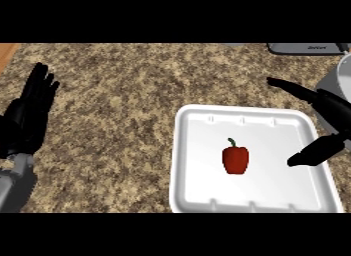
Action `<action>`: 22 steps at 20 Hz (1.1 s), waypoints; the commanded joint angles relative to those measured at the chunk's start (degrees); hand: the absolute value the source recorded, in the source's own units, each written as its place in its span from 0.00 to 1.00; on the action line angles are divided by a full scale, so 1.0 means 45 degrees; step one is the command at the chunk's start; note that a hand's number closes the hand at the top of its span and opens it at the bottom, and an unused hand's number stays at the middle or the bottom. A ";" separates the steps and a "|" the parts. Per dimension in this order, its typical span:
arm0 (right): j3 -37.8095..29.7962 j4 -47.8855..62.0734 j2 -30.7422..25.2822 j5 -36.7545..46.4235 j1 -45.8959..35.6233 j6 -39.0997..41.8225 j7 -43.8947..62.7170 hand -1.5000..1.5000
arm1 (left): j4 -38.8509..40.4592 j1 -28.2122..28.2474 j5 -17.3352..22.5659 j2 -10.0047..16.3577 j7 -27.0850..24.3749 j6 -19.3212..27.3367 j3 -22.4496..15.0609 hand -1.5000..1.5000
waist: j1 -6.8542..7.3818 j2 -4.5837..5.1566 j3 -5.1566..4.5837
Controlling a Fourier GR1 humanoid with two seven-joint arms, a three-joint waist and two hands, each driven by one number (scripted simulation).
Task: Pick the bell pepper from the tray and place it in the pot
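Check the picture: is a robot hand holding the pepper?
No, the pepper lies alone on the white tray, and the right robot hand is open beside it, not touching it.

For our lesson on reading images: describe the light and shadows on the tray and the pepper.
Head view: the white tray is evenly bright, without glare; the red bell pepper casts no marked shadow; the black right hand reads as a dark shape.
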 commanded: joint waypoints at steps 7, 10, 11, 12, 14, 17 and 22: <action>0.2397 -0.1671 0.0712 0.1035 -0.0944 0.2592 0.5027 0.00 | -0.1069 0.0873 -0.0537 -0.0422 0.0220 0.0256 -0.0196 0.50 | 0.0061 0.0024 0.0028; 0.2041 -0.1976 0.1824 0.0929 -0.1363 0.3073 0.6600 0.00 | -0.0928 0.0450 -0.0516 -0.0452 0.0636 -0.0105 0.0223 0.50 | -0.0006 0.0040 0.0028; 0.2258 -0.2457 0.2125 0.1490 -0.0617 0.2621 0.6622 0.00 | -0.1256 0.0821 -0.0589 -0.0270 0.0506 -0.0368 0.0398 0.50 | -0.0021 0.0033 0.0030; 0.2008 -0.2350 0.2171 0.1521 -0.0492 0.2902 0.6359 0.00 | -0.1452 0.1634 -0.0577 -0.0440 0.0004 -0.0612 0.0487 0.50 | 0.0002 0.0036 0.0030; 0.2120 -0.2745 0.2521 0.2002 -0.0087 0.2990 0.6479 0.00 | -0.0754 0.1098 -0.0311 -0.0184 0.0048 -0.1245 0.1213 0.50 | -0.0046 0.0042 0.0030; 0.1590 -0.2128 0.3105 0.1800 -0.1410 0.4023 0.7415 0.00 | -0.0794 0.0321 -0.0568 -0.0285 0.0823 -0.1106 0.1237 0.50 | -0.0020 0.0048 0.0030; 0.2327 -0.1635 0.3425 0.4038 -0.0090 0.3231 0.7049 0.00 | 0.0540 -0.0021 -0.1114 -0.1241 -0.0119 -0.1144 0.1024 0.50 | -0.0068 0.0070 0.0031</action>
